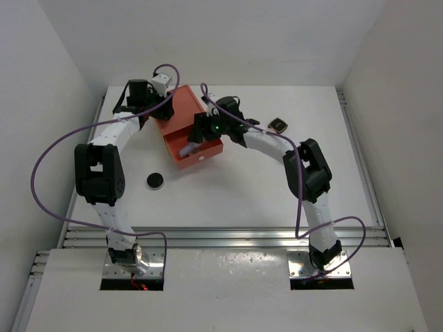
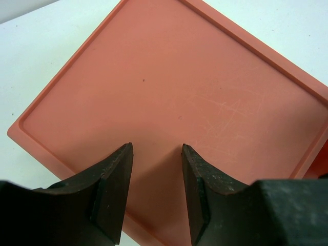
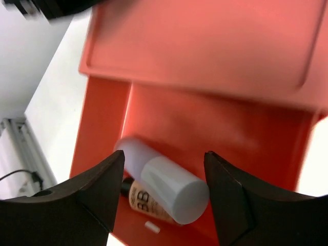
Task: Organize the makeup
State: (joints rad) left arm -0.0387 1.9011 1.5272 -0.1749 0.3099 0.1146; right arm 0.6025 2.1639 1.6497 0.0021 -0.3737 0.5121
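The orange drawer box [image 1: 187,109] stands at the back with its drawer [image 1: 208,153] pulled out toward me. A white tube [image 1: 188,149] lies in the drawer. In the right wrist view this white tube [image 3: 164,179] rests on a beige tube marked BB [image 3: 143,201]. My right gripper [image 3: 164,159] is open, its fingers on either side of the white tube and just above it. It hangs over the drawer [image 1: 201,131]. My left gripper [image 2: 157,149] is open and empty over the box's flat top [image 2: 179,87]. A black round disc [image 1: 155,180] and a small black squarish compact [image 1: 278,125] lie on the table. The peach-pink compact is out of view.
White walls close in the table on the left, back and right. A metal rail [image 1: 221,236] runs along the near edge. Purple cables loop out from both arms.
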